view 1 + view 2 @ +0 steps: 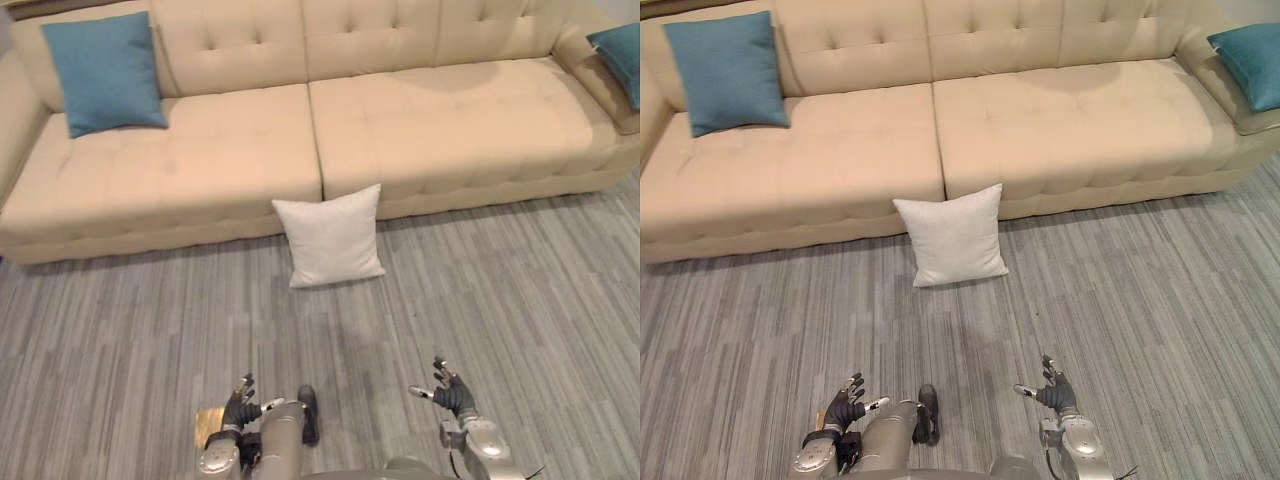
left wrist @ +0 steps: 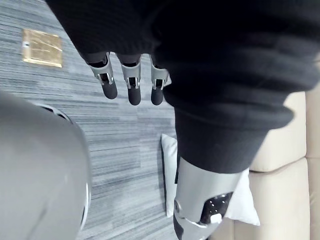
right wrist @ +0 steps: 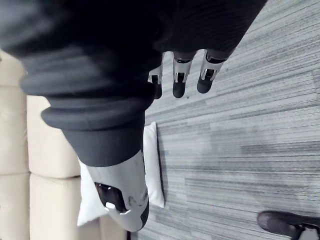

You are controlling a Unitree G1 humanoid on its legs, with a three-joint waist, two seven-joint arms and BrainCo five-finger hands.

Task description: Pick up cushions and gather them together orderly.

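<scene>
Low down, your left hand (image 1: 240, 405) and right hand (image 1: 452, 393) hover over the floor (image 1: 500, 300), fingers spread loose, well apart from the white cushion (image 1: 330, 238).

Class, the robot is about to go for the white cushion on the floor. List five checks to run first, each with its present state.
1. Left hand open, holding nothing: ok.
2. Right hand open, holding nothing: ok.
3. White cushion in view, propped against the sofa front: ok.
4. Hands touching the white cushion: not ok, both are apart from it.
5. Cushions gathered: not ok, left blue cushion and right blue cushion sit at opposite sofa ends.
</scene>
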